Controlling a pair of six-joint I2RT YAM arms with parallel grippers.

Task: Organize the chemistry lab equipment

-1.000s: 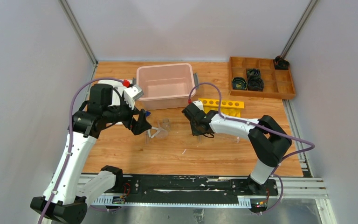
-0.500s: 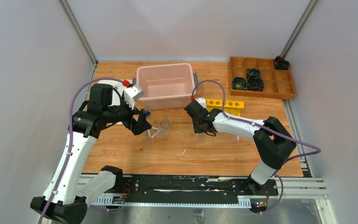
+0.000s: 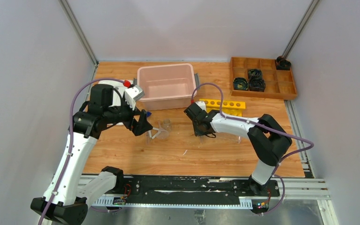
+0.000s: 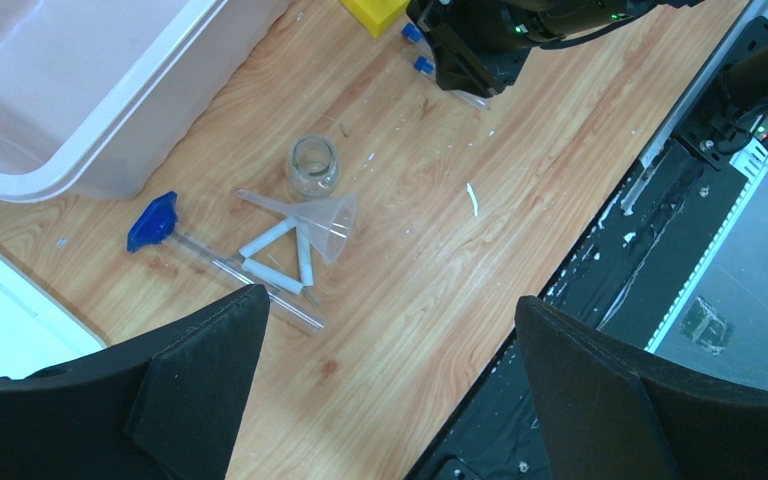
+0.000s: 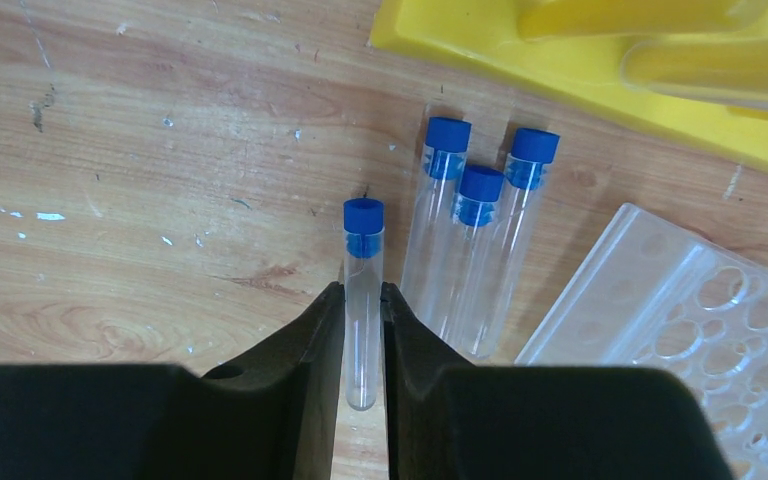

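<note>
Light wooden tabletop point(image 3: 178, 150) is enclosed by plain white walls. One small clear tube with a blue cap point(image 5: 363, 255) is clamped between the fingers of the right gripper point(image 5: 363, 310). It is just beside three more blue-capped clear tubes point(image 5: 480, 250), which are laid together near the yellow six-hole tube rack point(image 5: 560, 60) and the clear plastic rack point(image 5: 660, 330). The left gripper point(image 4: 388, 305) is spread wide, grasping nothing, above the clear funnel point(image 4: 330, 222), small clear glass beaker point(image 4: 313, 165) and thin clear rod with a blue end point(image 4: 205, 254).

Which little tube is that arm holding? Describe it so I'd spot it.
Find the yellow rack. Beside it are four clear blue-capped tubes, three bunched together. The lone fourth tube is pinched in the right end effector.
</note>
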